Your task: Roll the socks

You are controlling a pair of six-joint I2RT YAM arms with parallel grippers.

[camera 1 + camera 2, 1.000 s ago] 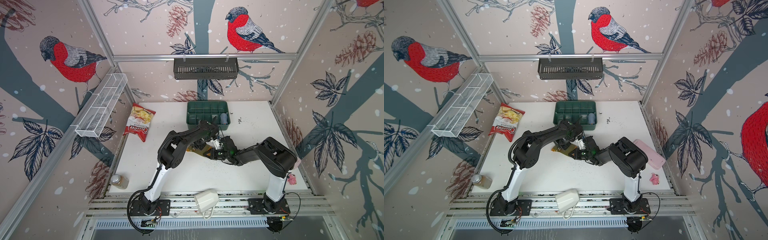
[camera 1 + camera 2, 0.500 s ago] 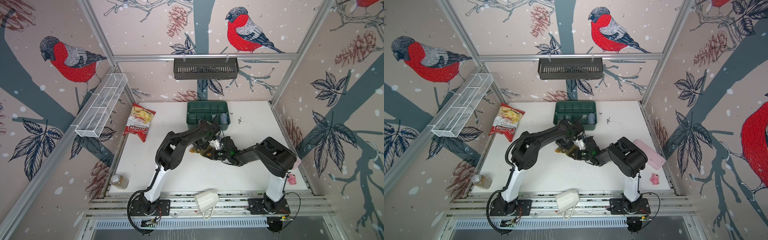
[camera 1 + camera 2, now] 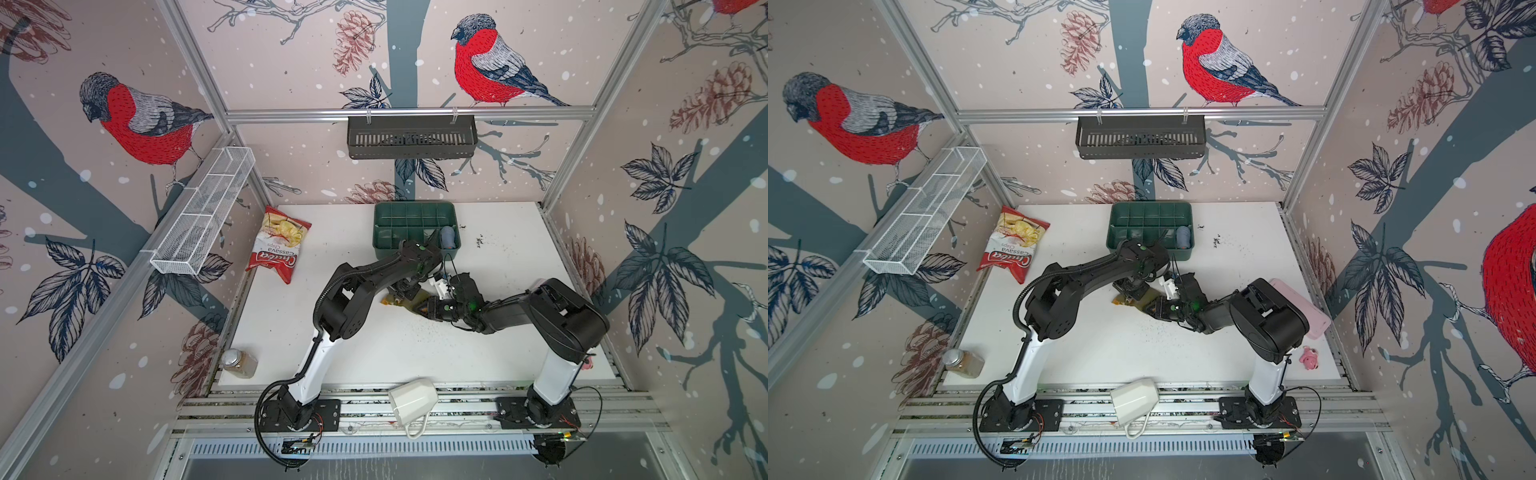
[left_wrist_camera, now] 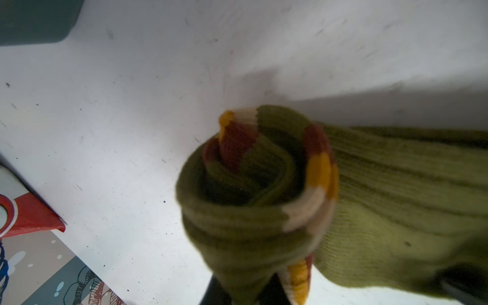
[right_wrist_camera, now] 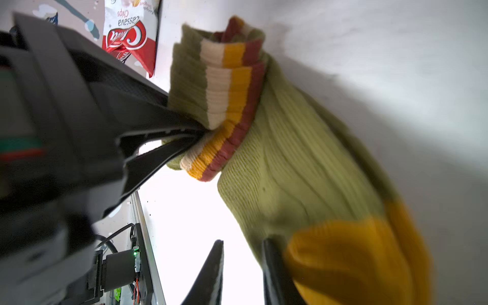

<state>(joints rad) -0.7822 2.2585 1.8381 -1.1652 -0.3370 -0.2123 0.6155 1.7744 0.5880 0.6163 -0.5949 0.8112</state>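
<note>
Far left: white mesh rack [image 3: 203,216] hangs up high, spice jar [image 3: 239,363] sits at the front-left corner of the table [image 3: 415,353], cassava chips bag [image 3: 280,243] lies flat further back.

The left arm [image 3: 361,286] reaches in to table centre. The left gripper [image 5: 196,133] has its jaws pressed together, pinching the rolled striped cuff end of the socks [image 5: 290,158]. Left wrist view shows the roll end-on: a spiral with cream/brown/orange stripes wound in and the unrolled olive leg trailing off it.

Socks sit mid-table in both top views, just in front of the green compartment tray [image 3: 386,251], mostly covered by the two grippers. Roll at the left-gripper end, mustard heel at the other. A blue-grey sock roll [image 3: 447,235] stands in the tray's front-right compartment.

On the right gripper [image 5: 243,241] the jaws are spread, bare table shows in the gap, nothing pinched. One finger [image 5: 273,264] lies against the fabric next to the heel.

White mug [image 3: 413,401] is on its side on the front rail [image 3: 478,409].

Far right in a top view: pink box [image 3: 1304,307] at the table edge, small pink toy [image 3: 1310,358] in front of it.
</note>
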